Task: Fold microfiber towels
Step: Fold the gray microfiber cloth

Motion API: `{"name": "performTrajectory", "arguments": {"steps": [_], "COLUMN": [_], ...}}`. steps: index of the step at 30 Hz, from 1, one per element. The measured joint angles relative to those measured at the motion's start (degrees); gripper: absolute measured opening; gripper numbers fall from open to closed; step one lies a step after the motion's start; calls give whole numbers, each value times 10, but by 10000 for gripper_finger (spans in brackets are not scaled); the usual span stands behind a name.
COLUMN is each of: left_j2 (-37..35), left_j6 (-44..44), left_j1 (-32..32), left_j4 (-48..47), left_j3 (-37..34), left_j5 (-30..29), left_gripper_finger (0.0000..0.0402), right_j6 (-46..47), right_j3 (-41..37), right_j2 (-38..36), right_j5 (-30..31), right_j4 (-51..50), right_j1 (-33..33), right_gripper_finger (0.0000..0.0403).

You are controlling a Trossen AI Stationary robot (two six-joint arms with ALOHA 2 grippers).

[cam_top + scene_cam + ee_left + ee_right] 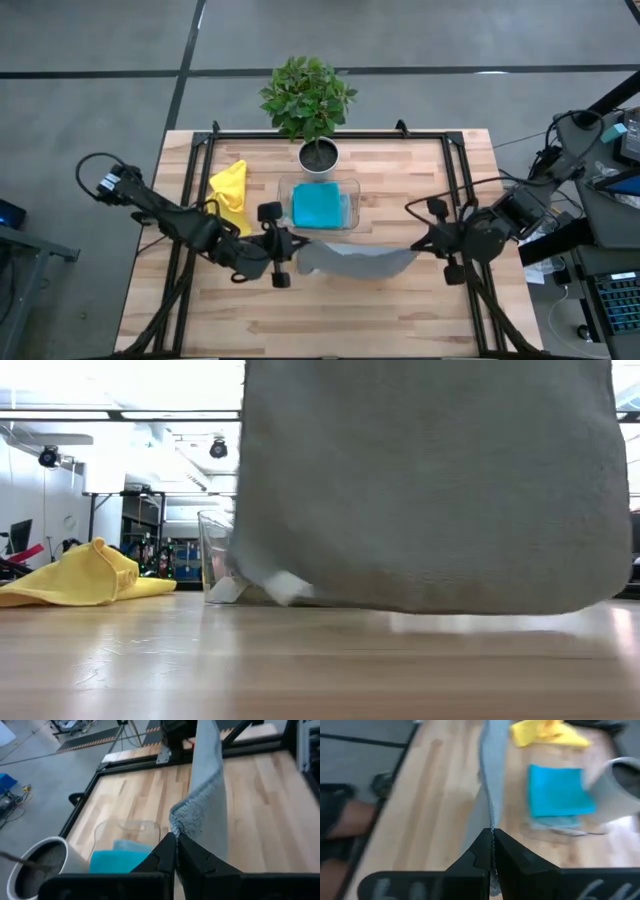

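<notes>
A grey microfiber towel (355,262) hangs spread between my two grippers over the middle of the table. My left gripper (296,252) is shut on its left upper corner and my right gripper (418,248) on its right upper corner. In the low view the grey towel (430,480) hangs as a flat sheet, with a white label (285,588) at its lower left. A crumpled yellow towel (230,188) lies on the table at the far left. A folded teal towel (320,205) lies in the clear tray (352,190). My left gripper pinches the grey towel's upper corner (182,822) between its two shut fingers, coming from the table's left and slanting down. The cloth runs away from the fingers toward the other arm and hangs below. My right gripper pinches the towel's opposite upper corner (491,815) between its shut fingers, coming from the table's right and slanting down. The top edge runs nearly straight away from the fingers. The lower edge (450,605) hangs close over the table.
A potted plant (318,155) in a white pot stands at the far middle, right behind the tray. A black frame (330,134) runs along the table's far edge and sides. Bare wood lies in front of the hanging towel.
</notes>
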Motion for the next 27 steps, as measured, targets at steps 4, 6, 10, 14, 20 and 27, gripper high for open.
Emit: {"name": "performTrajectory", "arguments": {"steps": [4, 6, 10, 14, 20, 27], "left_j2": [-9, -11, -11, -11, 6, 75], "left_j6": [0, 0, 0, 0, -1, -19], "left_j1": [10, 17, 18, 5, -43, -96], "left_j4": [0, 0, 4, 29, 131, 277], "left_j3": [-30, -39, -43, -48, -90, -113], "left_j5": [-14, -18, -18, -12, 31, 49], "left_gripper_finger": [0, 0, 0, 0, 0, 0], "right_j6": [-6, -9, -7, 17, 68, 142], "right_j3": [15, 22, 26, 24, 4, -27], "right_j2": [1, 3, 2, 8, 36, 96], "right_j5": [69, 82, 74, 26, -5, -51], "right_j4": [-31, -52, -59, -56, -56, -9], "right_j1": [-6, -12, -14, -11, 28, 87], "right_gripper_finger": [9, 9, 9, 9, 9, 9]}}
